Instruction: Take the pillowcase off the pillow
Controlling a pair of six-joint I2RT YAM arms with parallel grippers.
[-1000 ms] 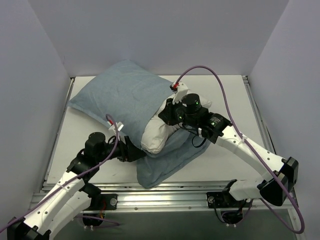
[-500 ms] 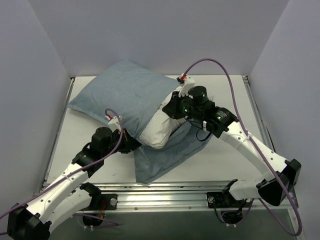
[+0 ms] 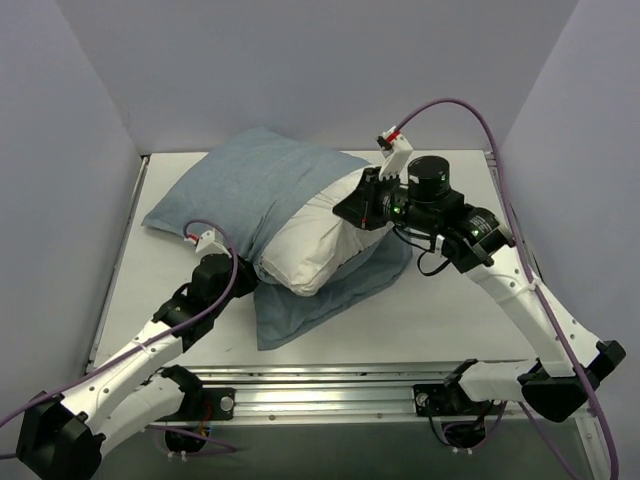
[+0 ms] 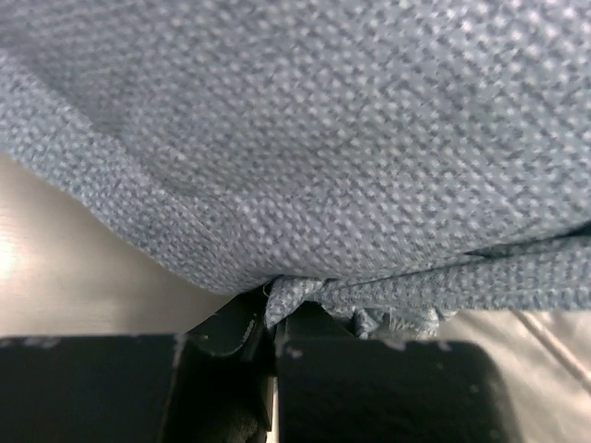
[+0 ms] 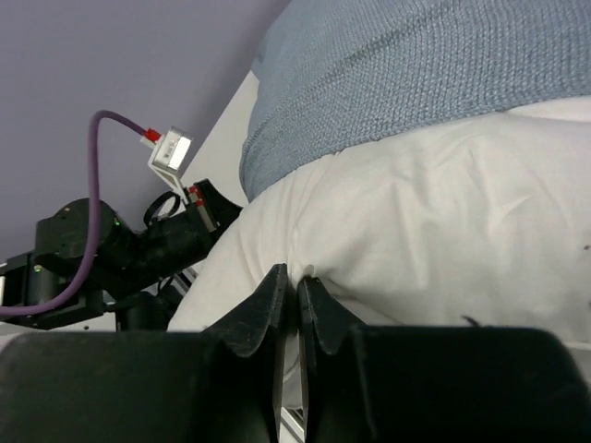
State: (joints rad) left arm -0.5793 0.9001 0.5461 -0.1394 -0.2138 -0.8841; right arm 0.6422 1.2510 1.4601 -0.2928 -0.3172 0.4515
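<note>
While the table point(image 3: 455, 315) bears everything, your biggest item on it is the pillowcase point(image 3: 255, 190). It covers the pillow's far-left half, and its open mouth lies slack under and just in front of the pillow's bare end. The pillow point(image 3: 310, 250) bulges plump and white out of that mouth, about half exposed, so I judge the job roughly midway.

Expect the pillowcase to be light, limp and coarse-woven. It will likely bunch and drag on the pillow rather than slide free. Take it by the hem at the mouth and draw it off over the pillow's covered end.

The pillow is soft and bulky and gives under a pinch. You can only hold its skin at the bare end, and a thin pinch could slip.

Your left gripper point(image 4: 274, 318) sits at the pillow's near-left edge, jaws clenched on a gathered fold of hem. Your right gripper point(image 5: 295, 284) is at the pillow's far-right corner. Its jaws are pressed together with a small nip of white pillow skin at their tips.

Hidden from you are the pillow's covered half and whatever fabric lies beneath the pillow. In the top view the left fingers are tucked under cloth beside the pillow, so only the wrist view shows that grip. You cannot tell how deep the right nip goes.
</note>
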